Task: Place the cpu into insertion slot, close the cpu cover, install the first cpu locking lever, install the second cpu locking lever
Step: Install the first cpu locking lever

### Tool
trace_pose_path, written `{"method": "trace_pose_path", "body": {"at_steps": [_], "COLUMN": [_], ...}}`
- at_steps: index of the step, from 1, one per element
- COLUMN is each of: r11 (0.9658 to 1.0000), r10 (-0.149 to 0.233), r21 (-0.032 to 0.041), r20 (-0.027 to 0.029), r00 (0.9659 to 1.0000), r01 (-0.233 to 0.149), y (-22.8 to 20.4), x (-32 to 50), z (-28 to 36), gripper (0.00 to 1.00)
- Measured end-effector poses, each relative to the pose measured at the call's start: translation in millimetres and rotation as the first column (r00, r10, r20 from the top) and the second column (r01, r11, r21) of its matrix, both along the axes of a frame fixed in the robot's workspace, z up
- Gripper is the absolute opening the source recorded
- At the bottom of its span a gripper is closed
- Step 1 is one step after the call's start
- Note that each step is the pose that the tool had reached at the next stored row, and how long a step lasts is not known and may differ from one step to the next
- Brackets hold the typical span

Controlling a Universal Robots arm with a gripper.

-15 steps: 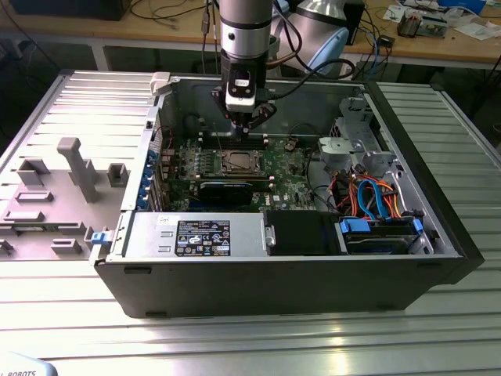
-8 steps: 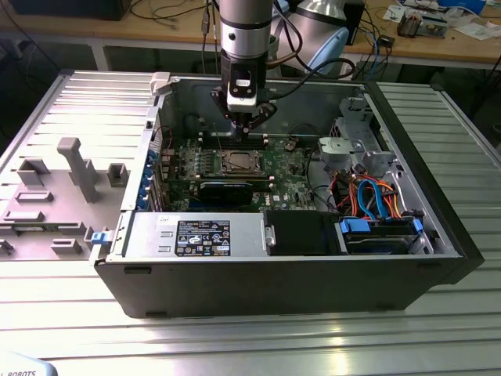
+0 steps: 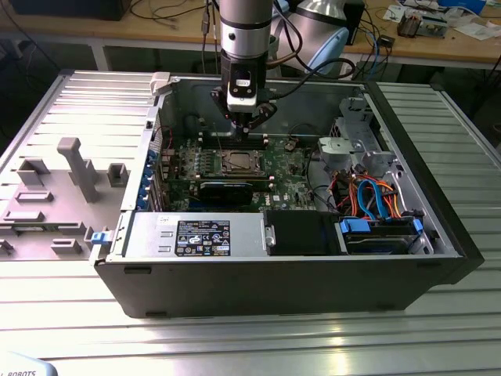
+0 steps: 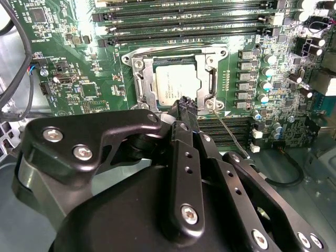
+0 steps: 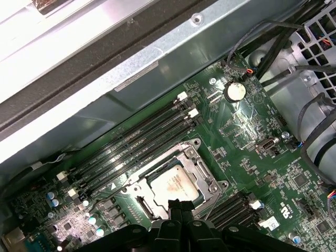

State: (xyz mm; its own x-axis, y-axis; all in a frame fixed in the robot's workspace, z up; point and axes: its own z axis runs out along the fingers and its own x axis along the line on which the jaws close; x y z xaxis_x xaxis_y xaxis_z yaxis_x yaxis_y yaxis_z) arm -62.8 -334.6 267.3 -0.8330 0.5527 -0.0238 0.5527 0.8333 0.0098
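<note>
We note the gripper, fingers clenched together, at 12 o'clock of the cpu in the exterior view, cpu cover lying flat around it.

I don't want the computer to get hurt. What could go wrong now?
1. The gripper has its shut tips in the air above the cpu and its cover. A push that is slightly off could scrape the cpu or the board.
2. The thin lever next to the cpu may be springy. It might slip off and snap back.
</note>
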Motion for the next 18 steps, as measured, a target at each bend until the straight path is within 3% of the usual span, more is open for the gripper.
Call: {"method": "trace_pose_path", "body": {"at_steps": [4, 6, 8, 18], "r11": [1.0, 0.9981, 0.9959, 0.9956], "r10": [0.008, 0.062, 0.091, 0.094], "r21": [-0.0001, -0.0001, -0.0001, -0.0001], "r20": [0.0001, 0.0, 0.0, 0.0], "r00": [1.0, 0.9981, 0.9959, 0.9956], "r01": [-0.008, -0.062, -0.091, -0.094], "y": [-0.1, -0.2, -0.2, -0.2], "x": [0.0, -0.7, -0.8, -0.8], "z": [0.0, 0.0, 0.0, 0.0], "gripper": [0.11, 0.11, 0.11, 0.11]}}
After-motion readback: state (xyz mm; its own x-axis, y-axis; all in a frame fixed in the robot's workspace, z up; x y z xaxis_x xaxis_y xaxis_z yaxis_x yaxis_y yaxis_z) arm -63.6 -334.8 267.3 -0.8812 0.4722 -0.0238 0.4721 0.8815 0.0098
